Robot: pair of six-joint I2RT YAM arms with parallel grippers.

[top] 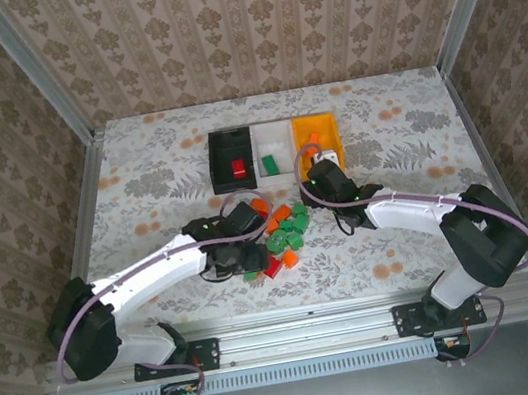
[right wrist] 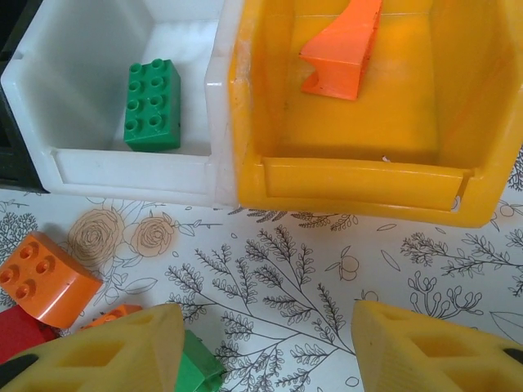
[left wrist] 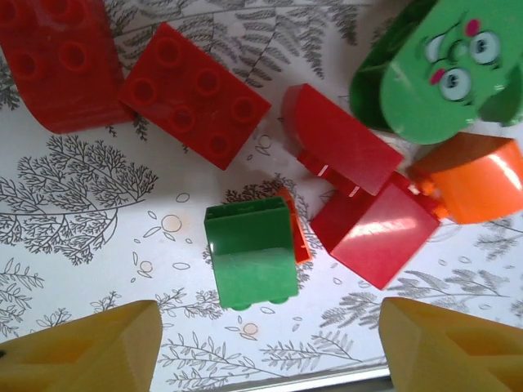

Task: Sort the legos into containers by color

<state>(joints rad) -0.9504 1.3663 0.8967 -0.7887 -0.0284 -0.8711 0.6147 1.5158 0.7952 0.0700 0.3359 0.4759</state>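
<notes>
L gripper (left wrist: 270, 335) hung open over the pile (top: 285, 231) mid-table. A green brick (left wrist: 249, 261) lay just ahead betw. its tips, not gripped, w/ red bricks (left wrist: 192, 94) near it. R gripper (right wrist: 268, 327) was open too, empty, just in front of the yellow bin (right wrist: 359, 188), which held an orange piece (right wrist: 343, 45). White bin (right wrist: 33, 90) held a green 2x4 (right wrist: 153, 106); black bin (top: 219, 149) a red one (top: 238, 169).

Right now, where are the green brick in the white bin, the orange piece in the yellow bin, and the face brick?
green brick (right wrist: 152, 106): right wrist view, studded top.
orange piece (right wrist: 343, 49): right wrist view, sloped upper face.
face brick (left wrist: 458, 65): left wrist view, on the printed face.
</notes>
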